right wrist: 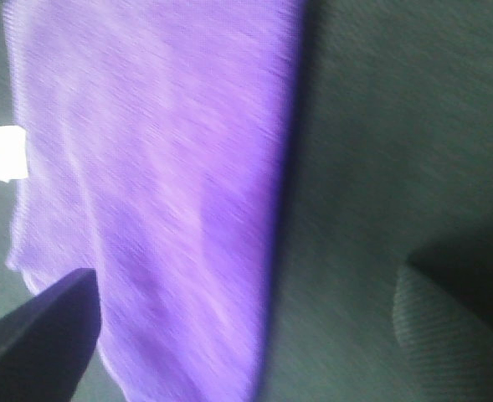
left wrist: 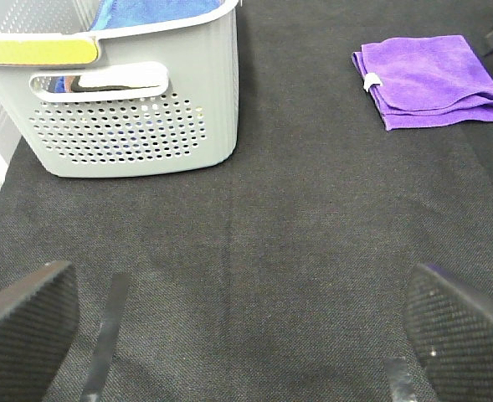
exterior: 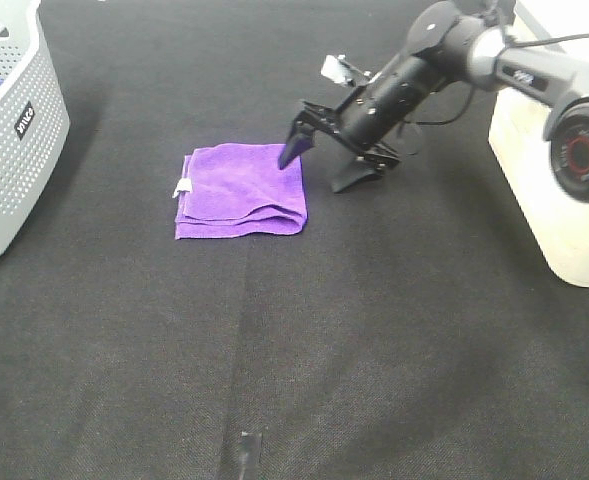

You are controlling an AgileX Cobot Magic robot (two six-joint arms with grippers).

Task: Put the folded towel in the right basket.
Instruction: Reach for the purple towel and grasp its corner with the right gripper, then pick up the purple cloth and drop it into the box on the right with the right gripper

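Note:
The folded purple towel lies flat on the black table, with a small white tag at its left edge. My right gripper is open and low over the towel's right edge, with one finger above the cloth and the other on the table beside it. The right wrist view shows the towel close up between the spread fingers. The right basket is a cream container at the right edge. My left gripper is open and empty, far from the towel.
A grey perforated basket stands at the left edge, with blue cloth inside it. A small dark strip lies on the table near the front edge. The right arm reaches in from the upper right.

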